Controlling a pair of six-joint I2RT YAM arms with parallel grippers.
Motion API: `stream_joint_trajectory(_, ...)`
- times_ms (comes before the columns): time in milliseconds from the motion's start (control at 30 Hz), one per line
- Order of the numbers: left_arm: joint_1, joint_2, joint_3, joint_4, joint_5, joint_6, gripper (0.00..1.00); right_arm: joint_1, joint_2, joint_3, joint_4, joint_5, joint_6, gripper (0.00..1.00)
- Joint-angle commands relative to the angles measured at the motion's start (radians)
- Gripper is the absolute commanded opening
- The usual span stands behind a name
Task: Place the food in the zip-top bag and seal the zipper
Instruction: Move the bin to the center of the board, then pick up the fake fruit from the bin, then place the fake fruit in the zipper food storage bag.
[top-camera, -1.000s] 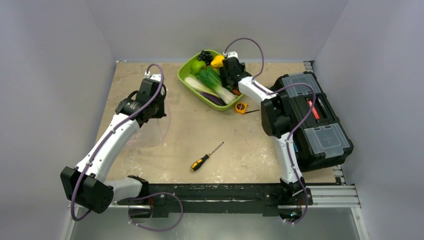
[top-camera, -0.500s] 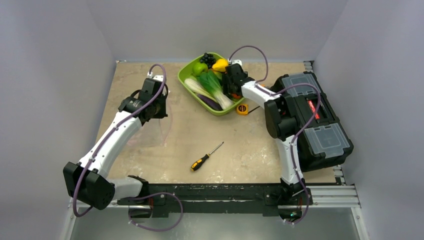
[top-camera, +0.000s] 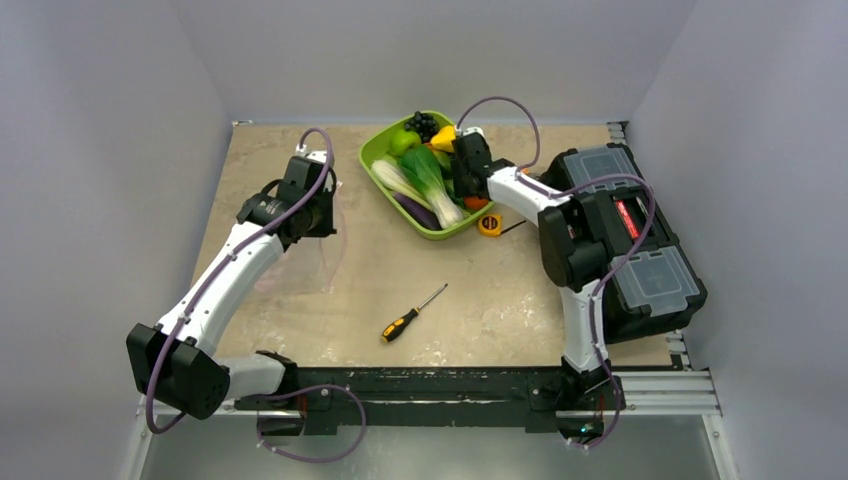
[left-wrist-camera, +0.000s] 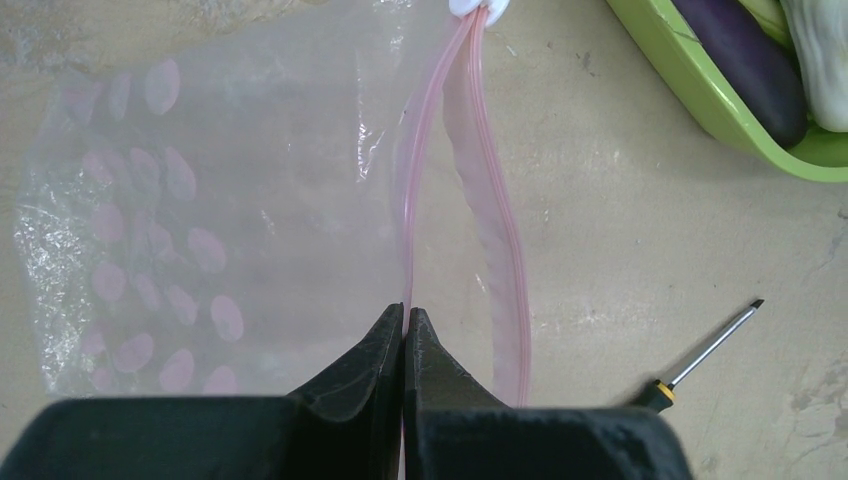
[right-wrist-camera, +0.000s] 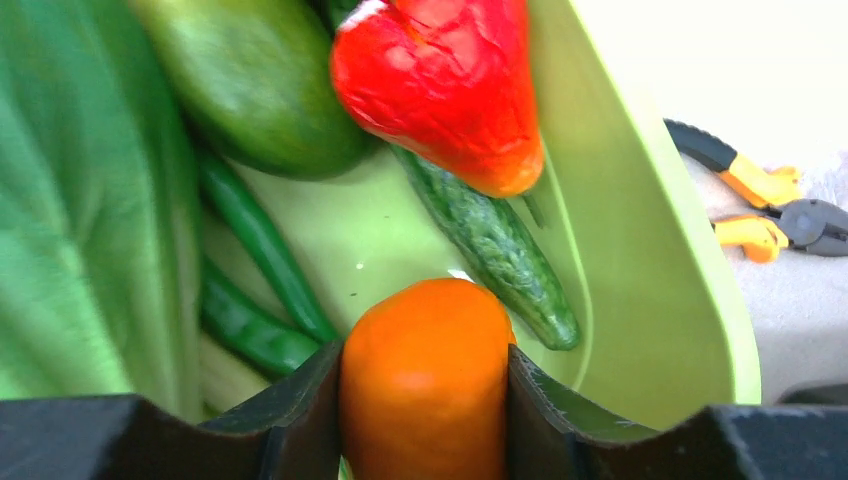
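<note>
Within the last second my right fingers (right-wrist-camera: 300, 420) moved across inside the green tray (right-wrist-camera: 640, 250) and clamped the orange food (right-wrist-camera: 425, 390) there. My left fingers (left-wrist-camera: 372, 372) stayed pressed together on the zipper (left-wrist-camera: 408, 230) of the zip-top bag (left-wrist-camera: 200, 200), which was held up over the counter (left-wrist-camera: 620, 230).

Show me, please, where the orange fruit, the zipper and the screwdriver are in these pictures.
orange fruit (right-wrist-camera: 425, 385): right wrist view, centre of its glossy skin.
zipper (left-wrist-camera: 492, 240): left wrist view, midway along the pink strip.
screwdriver (top-camera: 399, 326): top external view, on the black-and-yellow handle.
</note>
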Motion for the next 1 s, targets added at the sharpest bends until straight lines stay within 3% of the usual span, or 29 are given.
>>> stream_joint_trajectory(0,0.006,-0.005,0.021,0.019,0.041,-0.013,0.0,0.031,-0.101,0.009,0.062,-0.036,-0.02,0.29)
stream_joint_trajectory(100,0.006,-0.009,0.013,0.03,0.097,-0.033,0.0,0.049,-0.164,0.006,0.08,-0.009,-0.025,0.08)
stream_joint_trajectory(167,0.006,-0.01,0.007,0.046,0.167,-0.051,0.0,0.06,-0.225,-0.037,0.133,0.007,-0.033,0.0)
stream_joint_trajectory(267,0.008,-0.001,-0.004,0.069,0.27,-0.078,0.0,0.066,-0.316,-0.106,0.204,-0.019,-0.029,0.0)
stream_joint_trajectory(367,0.017,0.01,-0.013,0.083,0.326,-0.094,0.0,0.072,-0.421,-0.195,0.276,-0.243,0.055,0.0)
stream_joint_trajectory(500,0.039,0.007,-0.017,0.105,0.398,-0.101,0.0,0.082,-0.545,-0.482,0.717,-0.674,0.307,0.0)
stream_joint_trajectory(567,0.045,-0.004,-0.029,0.12,0.41,-0.103,0.0,0.097,-0.556,-0.565,0.932,-0.811,0.46,0.0)
stream_joint_trajectory(867,0.046,-0.073,-0.055,0.161,0.405,-0.091,0.0,0.228,-0.464,-0.726,1.547,-0.997,0.795,0.0)
stream_joint_trajectory(967,0.045,-0.094,-0.066,0.183,0.412,-0.086,0.0,0.242,-0.401,-0.728,1.633,-1.012,0.864,0.0)
